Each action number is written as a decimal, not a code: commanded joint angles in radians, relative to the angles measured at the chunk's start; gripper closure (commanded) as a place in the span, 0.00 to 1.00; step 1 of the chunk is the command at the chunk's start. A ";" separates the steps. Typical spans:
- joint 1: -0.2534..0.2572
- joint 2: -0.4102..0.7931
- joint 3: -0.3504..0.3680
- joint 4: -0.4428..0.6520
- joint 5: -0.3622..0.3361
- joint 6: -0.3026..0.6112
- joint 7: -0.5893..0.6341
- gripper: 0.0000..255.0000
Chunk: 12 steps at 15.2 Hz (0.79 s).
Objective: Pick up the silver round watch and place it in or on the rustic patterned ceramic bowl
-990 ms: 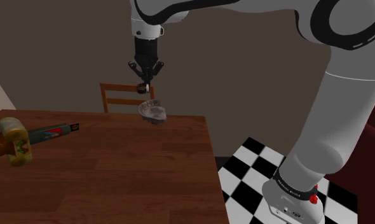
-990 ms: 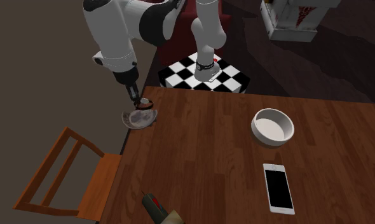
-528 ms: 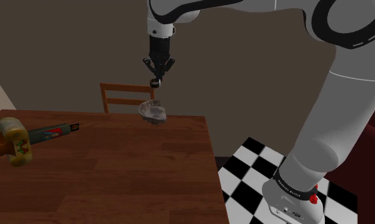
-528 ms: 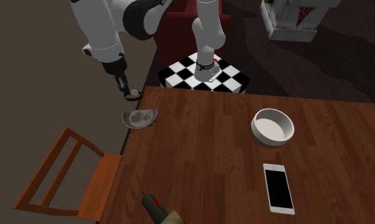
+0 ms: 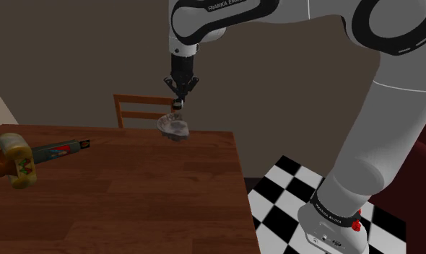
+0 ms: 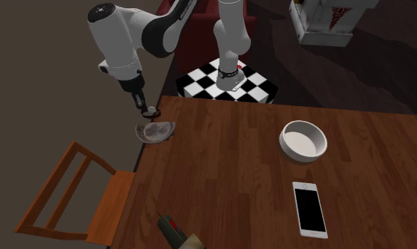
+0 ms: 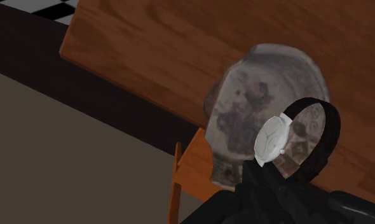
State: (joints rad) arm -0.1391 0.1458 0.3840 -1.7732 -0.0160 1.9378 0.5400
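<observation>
- Shoulder view: found the gripper [image 5: 178, 101] above the far edge of the table [image 5: 132, 195], fingers drawn almost together into a narrow tip; made out the watch [image 5: 179, 107] only as a small speck at that tip, just over the patterned bowl [image 5: 173, 127] and apart from it
- Second exterior view: saw the gripper [image 6: 145, 106] pinched on the watch [image 6: 152, 112], a small dark ring at the fingertips, over the bowl [image 6: 155, 131] at the table's [image 6: 235, 184] edge near a corner; could not tell dial from strap
- Wrist view: could hardly separate the gripper [image 7: 278, 181] from the black strap it was clamped on; saw the watch [image 7: 271, 140] just beyond the fingertips, white dial standing on edge and turned sideways, strap loop beside it with its long axis running on along the fingers; glimpsed the bowl [image 7: 243, 102] through the loop, partly hidden behind the watch
</observation>
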 commanded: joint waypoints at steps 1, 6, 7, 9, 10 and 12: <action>0.000 0.005 -0.001 -0.021 -0.002 0.026 0.000 1.00; 0.001 0.022 -0.002 -0.070 -0.009 0.091 0.003 1.00; 0.001 0.022 -0.002 -0.070 -0.009 0.091 0.003 1.00; 0.001 0.022 -0.002 -0.070 -0.009 0.091 0.003 1.00; 0.001 0.022 -0.002 -0.070 -0.009 0.091 0.003 1.00; 0.001 0.022 -0.002 -0.070 -0.009 0.091 0.003 1.00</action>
State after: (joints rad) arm -0.1381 0.1678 0.3819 -1.8434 -0.0254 2.0289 0.5431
